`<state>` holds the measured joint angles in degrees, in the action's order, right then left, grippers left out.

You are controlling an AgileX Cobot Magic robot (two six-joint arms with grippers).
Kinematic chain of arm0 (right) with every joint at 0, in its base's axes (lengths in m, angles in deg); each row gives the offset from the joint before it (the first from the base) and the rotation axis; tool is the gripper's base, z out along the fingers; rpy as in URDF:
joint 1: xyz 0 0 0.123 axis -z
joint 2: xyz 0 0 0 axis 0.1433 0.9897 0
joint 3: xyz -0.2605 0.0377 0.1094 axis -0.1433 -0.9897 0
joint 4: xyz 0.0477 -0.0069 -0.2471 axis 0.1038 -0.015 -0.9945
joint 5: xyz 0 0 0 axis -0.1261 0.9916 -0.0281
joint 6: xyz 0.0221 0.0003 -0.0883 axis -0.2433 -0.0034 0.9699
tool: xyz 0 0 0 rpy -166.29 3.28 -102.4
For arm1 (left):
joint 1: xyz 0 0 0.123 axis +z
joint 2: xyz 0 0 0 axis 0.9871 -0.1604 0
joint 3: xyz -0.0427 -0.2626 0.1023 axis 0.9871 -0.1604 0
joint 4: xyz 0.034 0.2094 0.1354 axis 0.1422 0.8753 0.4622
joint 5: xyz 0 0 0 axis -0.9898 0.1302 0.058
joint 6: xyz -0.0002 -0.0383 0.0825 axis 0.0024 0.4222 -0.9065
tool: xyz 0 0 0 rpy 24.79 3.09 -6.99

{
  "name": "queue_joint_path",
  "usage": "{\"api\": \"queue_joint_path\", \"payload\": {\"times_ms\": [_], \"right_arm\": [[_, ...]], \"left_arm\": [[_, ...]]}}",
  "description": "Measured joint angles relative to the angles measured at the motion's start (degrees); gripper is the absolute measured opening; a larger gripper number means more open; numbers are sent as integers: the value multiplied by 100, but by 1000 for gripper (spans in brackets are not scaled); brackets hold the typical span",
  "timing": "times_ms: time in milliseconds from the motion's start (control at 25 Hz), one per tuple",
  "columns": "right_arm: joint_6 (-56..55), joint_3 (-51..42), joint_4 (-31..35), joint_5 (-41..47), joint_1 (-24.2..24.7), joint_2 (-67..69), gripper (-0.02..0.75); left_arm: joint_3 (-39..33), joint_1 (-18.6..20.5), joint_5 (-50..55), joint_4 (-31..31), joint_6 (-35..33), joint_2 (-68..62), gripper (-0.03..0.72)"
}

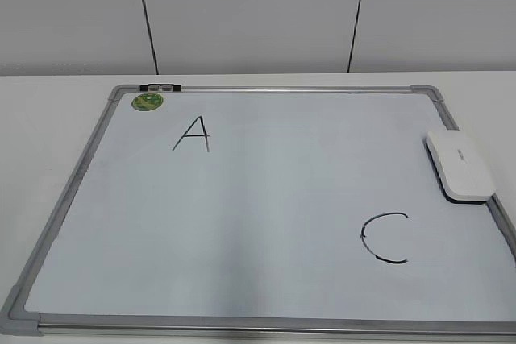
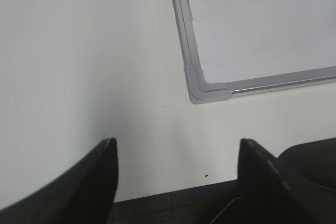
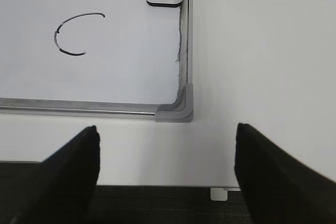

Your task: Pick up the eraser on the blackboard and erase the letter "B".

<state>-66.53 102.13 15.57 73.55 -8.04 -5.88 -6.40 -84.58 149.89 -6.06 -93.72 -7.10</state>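
Left gripper released, parked off the blackboard at its seven o'clock corner. Letter "A" at ten o'clock, "C" at four; no "B" visible anywhere. Eraser lying on the frame at three o'clock. Right gripper released, off the five o'clock corner. Judged complete, or else needing a search for "B" before any grasp.

The eraser lies on the blackboard's right edge.

You see the blackboard as a smooth white sheet framed in silver metal with grey plastic corners; the eraser looks glossy white plastic.
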Motion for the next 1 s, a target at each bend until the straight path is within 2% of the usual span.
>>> {"api": "queue_joint_path", "payload": {"times_ms": [200,1000], "right_arm": [[-11,0,0,0,0,0,592],[-14,0,0,-8,0,-57,592]], "left_arm": [[0,0,0,88,108,0,568],[0,12,0,145,169,268,555]]}}
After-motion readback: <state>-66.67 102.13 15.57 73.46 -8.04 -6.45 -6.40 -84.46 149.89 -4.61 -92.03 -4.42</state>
